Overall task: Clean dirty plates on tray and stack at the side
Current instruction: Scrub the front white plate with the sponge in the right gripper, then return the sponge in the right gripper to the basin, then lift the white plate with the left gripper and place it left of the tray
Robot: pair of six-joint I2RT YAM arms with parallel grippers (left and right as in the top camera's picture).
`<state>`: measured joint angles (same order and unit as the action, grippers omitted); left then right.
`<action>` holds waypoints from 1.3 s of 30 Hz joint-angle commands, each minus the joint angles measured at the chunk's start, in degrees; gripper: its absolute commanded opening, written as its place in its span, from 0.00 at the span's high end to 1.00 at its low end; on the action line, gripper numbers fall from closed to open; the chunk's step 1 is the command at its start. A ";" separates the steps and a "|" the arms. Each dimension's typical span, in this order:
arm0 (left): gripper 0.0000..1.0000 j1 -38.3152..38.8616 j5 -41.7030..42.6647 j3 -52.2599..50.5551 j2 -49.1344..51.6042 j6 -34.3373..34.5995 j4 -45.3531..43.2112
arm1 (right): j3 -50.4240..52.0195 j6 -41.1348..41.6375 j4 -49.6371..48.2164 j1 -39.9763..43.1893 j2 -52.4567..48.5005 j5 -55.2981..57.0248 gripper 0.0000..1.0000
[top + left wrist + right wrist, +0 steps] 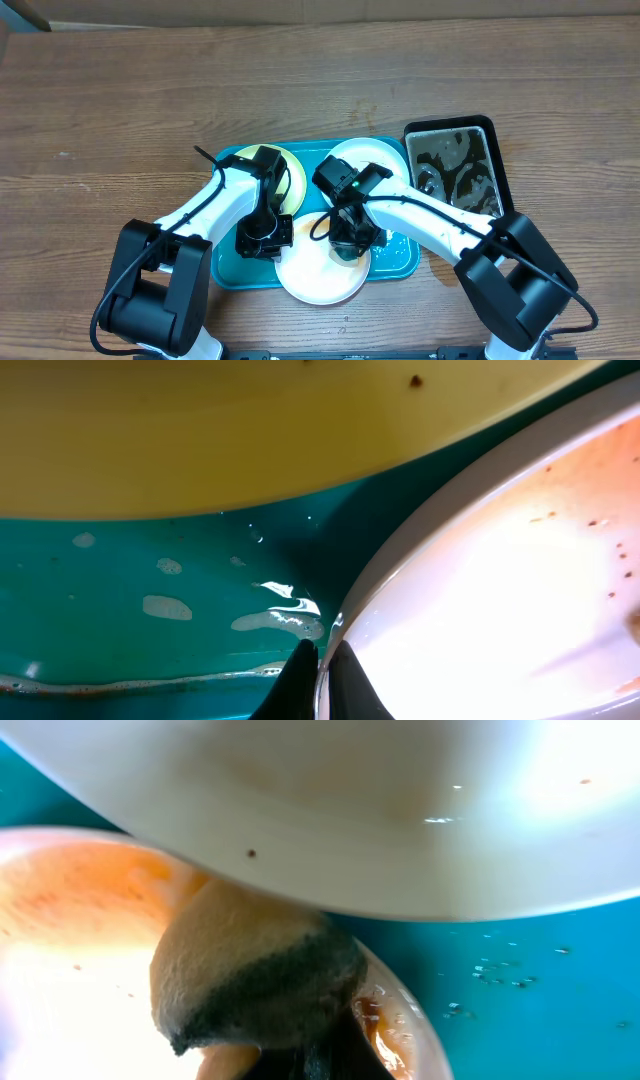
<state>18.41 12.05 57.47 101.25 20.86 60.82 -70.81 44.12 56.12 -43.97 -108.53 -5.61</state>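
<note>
The teal tray (228,268) holds three plates. A pale yellow plate (290,172) lies at its back left and a white plate (372,158) at its back right. A second white plate (318,278), smeared brown, lies at the front and overhangs the tray's front edge. My left gripper (272,232) is shut on this plate's left rim; in the left wrist view the jaws (320,675) pinch the rim (400,575). My right gripper (348,245) is shut on a tan and dark sponge (250,970) that presses on the smeared plate (60,950).
A narrow black tray of water (455,170) stands right of the teal tray. Water drops and foam lie on the teal tray floor (150,590). The wooden table (120,100) extends around them.
</note>
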 commanded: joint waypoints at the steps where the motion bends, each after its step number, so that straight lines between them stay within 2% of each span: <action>1: 0.96 -0.07 -4.98 -0.31 -0.61 1.03 0.00 | 1.70 -3.85 1.29 1.40 4.11 5.97 0.96; 6: 0.96 -0.07 -5.01 -0.31 -2.25 1.01 0.07 | 0.52 -10.86 1.38 1.40 12.44 1.27 0.96; 11: 0.96 -0.07 -4.98 -0.31 -5.01 1.01 0.26 | 0.52 -11.39 2.16 2.08 19.21 1.38 0.96; 16: 0.96 -0.07 -5.05 -0.31 -8.83 1.01 0.74 | 0.52 -11.17 5.46 6.73 24.06 6.32 0.96; 21: 0.96 -0.07 -6.67 -0.31 -13.62 1.01 0.90 | 0.52 -11.69 9.97 17.11 25.62 8.59 0.96; 28: 0.96 -0.07 -14.58 0.44 -20.17 1.05 2.19 | 0.72 -19.45 12.28 31.61 25.49 8.55 0.96; 33: 0.96 -0.04 -18.99 2.89 -22.97 1.40 2.23 | 1.18 -21.73 12.39 36.54 25.49 8.55 0.96; 39: 0.96 0.07 -26.36 5.79 -23.43 2.97 2.12 | 2.23 -21.88 11.74 37.33 25.49 8.59 0.96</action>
<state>18.39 -8.54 60.86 79.11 22.00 63.11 -69.34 23.44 68.23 -6.79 -84.07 2.55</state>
